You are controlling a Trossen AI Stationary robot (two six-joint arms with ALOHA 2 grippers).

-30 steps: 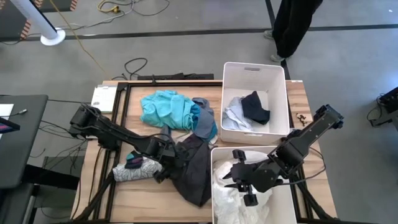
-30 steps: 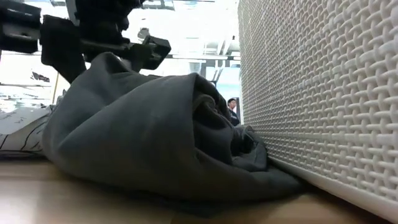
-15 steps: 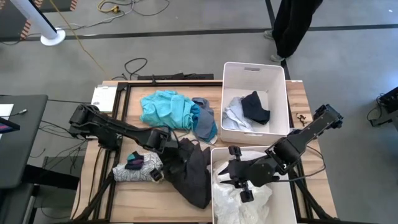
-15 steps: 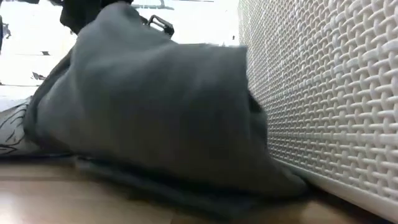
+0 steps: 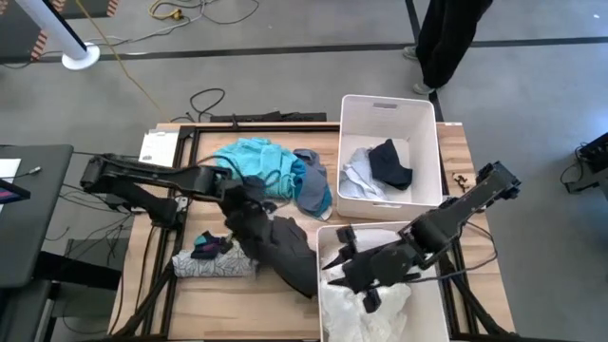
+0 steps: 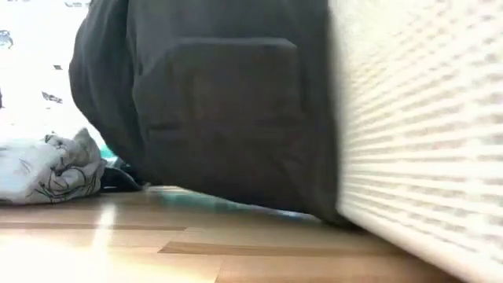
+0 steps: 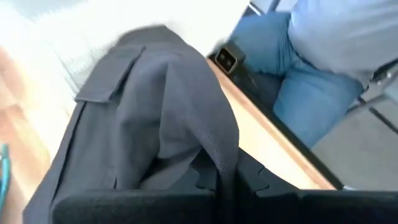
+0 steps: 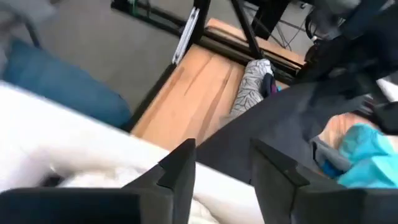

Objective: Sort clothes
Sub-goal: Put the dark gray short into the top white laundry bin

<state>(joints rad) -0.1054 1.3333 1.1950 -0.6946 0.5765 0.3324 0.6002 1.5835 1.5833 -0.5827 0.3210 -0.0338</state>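
low centre of the frame, the right gripper point(image 5: 334, 262) hangs over the near white bin point(image 5: 432, 309), fingers spread. just left, the left gripper point(image 5: 249, 217) pinches the dark grey garment point(image 5: 285, 249), lifted, draping beside the bin.

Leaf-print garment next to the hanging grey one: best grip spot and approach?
Grip the raised crumpled fold on top of the leaf-print garment, coming straight down from above. It lies bunched flat on the table, so no edge overhangs. The left gripper is shut on the dark grey garment; the right gripper is open over the near bin.
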